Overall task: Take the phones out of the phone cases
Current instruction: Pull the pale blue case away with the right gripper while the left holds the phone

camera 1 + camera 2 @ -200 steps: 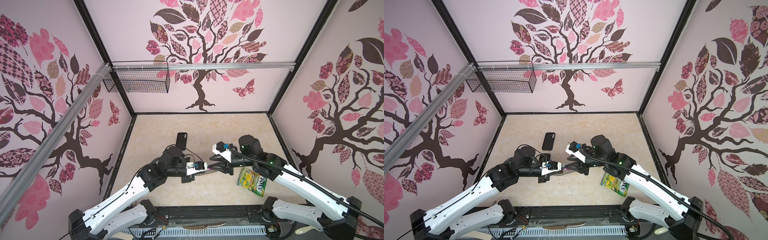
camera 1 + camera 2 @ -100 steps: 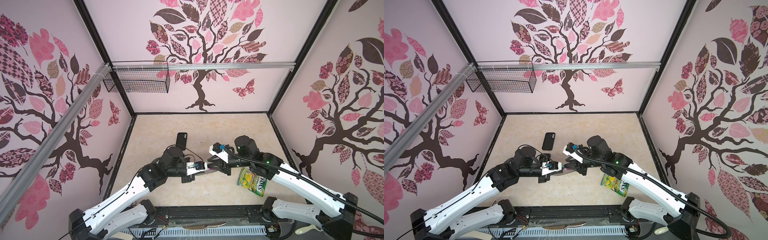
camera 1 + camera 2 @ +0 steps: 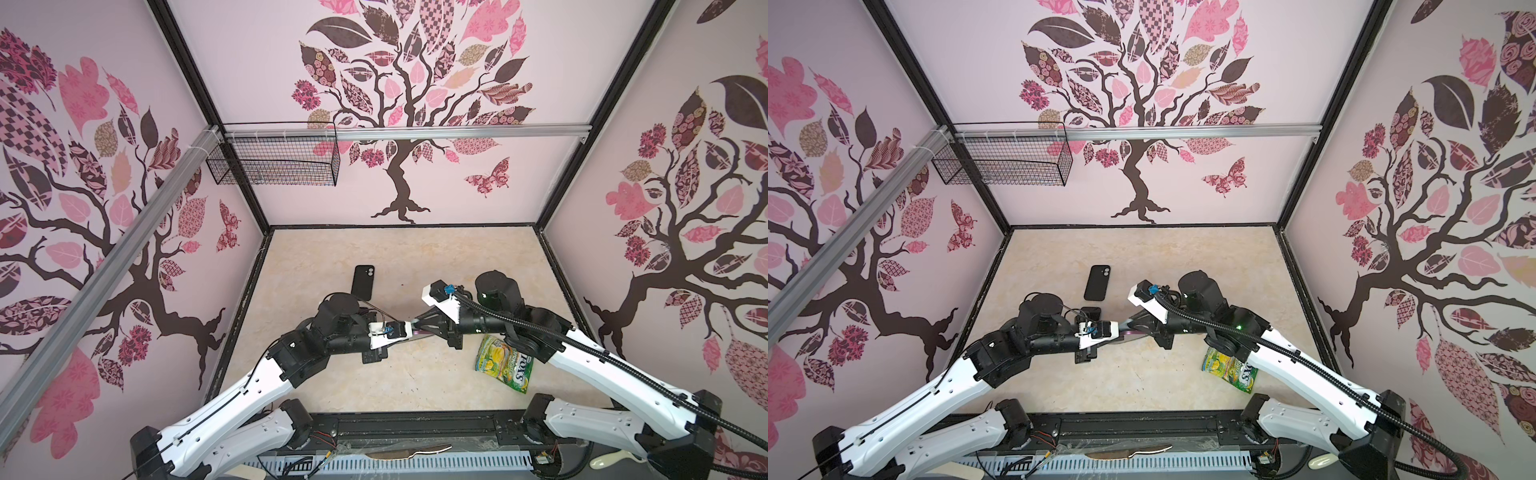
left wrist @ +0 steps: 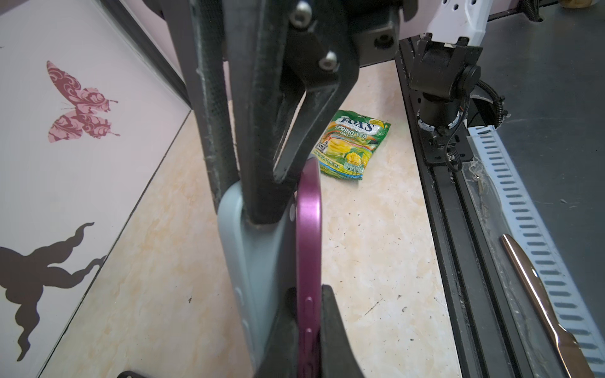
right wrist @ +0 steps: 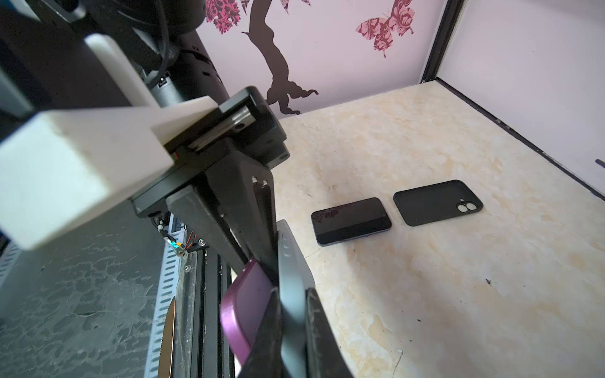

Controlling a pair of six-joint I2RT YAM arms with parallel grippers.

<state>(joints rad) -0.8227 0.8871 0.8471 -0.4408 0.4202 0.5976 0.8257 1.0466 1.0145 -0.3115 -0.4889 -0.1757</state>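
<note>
While left gripper [image 4: 307, 291] pinches the purple phone [image 4: 309, 212], right gripper [image 5: 291, 304] clamps its grey case [image 4: 235, 248]. Second phone [image 5: 352, 221] and black case [image 5: 438, 203] lie nearer the table [image 3: 415, 257] left edge, one candy bag [image 3: 505, 363] by its right edge.

The purple phone [image 4: 307, 229] showed a satin, anodised-looking metal edge, while the grey case [image 4: 235, 248] looked like soft plastic, smooth and matt. The tabletop [image 4: 376, 261] was a smooth, cream, stone-patterned surface with a faint sheen, and the sweet bag [image 4: 352, 147] on it was glossy, crinkled film. The black case [image 5: 437, 203] looked dull and matt, whereas the dark phone [image 5: 352, 221] had a mirror-glossy glass face.
</note>
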